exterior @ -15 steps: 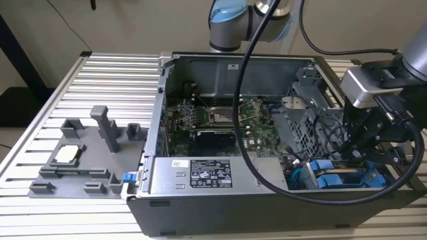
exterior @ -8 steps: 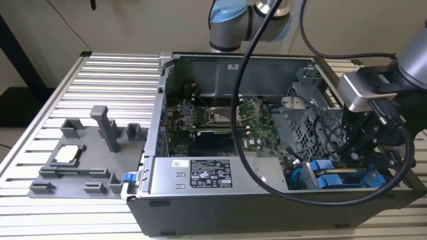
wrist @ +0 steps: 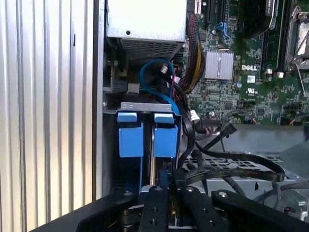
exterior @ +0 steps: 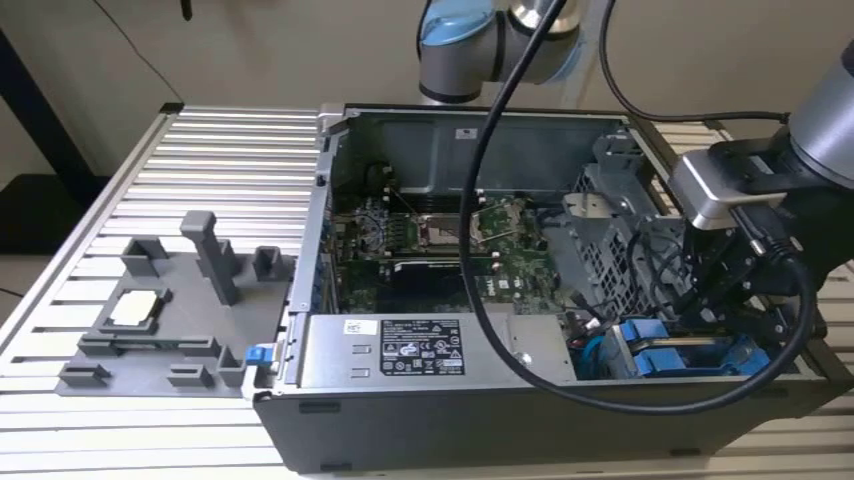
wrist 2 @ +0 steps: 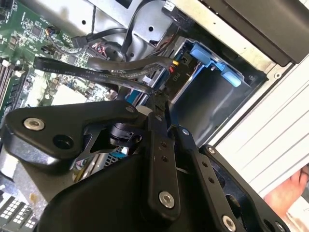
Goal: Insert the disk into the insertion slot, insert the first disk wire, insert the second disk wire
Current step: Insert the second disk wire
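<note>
Blue carrier tabs (wrist: 147,133) show disk (exterior: 687,358) seated in bay; gripper (wrist: 169,193) low at cables (wrist: 227,164) beside it. Claw state — nearly closed. You've got wires outstanding, by my read.

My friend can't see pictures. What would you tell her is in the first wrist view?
Two bright blue disk carrier tabs sit side by side in a slot at the edge of an open computer case, just beyond the robot's black tool. Black and blue cables curl beside them, with the green motherboard behind.
</note>
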`<state>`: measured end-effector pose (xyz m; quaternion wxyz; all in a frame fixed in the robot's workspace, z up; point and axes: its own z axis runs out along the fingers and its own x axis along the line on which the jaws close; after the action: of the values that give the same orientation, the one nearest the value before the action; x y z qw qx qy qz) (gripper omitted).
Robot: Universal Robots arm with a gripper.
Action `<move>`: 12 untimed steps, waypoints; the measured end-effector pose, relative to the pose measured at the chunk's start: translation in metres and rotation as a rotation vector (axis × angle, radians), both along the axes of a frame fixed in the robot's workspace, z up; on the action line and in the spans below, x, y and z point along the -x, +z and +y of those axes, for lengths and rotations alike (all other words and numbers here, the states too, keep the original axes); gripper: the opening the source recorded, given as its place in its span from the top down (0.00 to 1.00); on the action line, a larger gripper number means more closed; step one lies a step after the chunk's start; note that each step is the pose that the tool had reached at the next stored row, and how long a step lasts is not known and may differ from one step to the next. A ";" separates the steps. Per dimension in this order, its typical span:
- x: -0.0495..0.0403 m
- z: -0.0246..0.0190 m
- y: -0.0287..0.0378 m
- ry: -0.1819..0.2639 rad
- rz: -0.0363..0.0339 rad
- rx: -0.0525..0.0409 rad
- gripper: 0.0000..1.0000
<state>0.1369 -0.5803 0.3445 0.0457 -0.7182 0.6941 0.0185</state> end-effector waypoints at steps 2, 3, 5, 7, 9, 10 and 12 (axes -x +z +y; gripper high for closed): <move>-0.0001 0.0000 -0.0018 0.000 -0.0079 -0.0001 0.84; -0.0001 0.0000 -0.0024 0.000 -0.0092 -0.0001 0.84; 0.0000 0.0000 -0.0034 0.000 -0.0112 0.0006 0.84; -0.0001 0.0001 -0.0042 0.000 -0.0118 0.0007 0.84; 0.0000 0.0001 -0.0045 0.000 -0.0119 0.0003 0.84; 0.0000 0.0001 -0.0046 0.000 -0.0118 0.0001 0.84; 0.0000 0.0001 -0.0046 0.000 -0.0119 0.0000 0.84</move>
<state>0.1370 -0.5802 0.3399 0.0498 -0.7183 0.6938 0.0142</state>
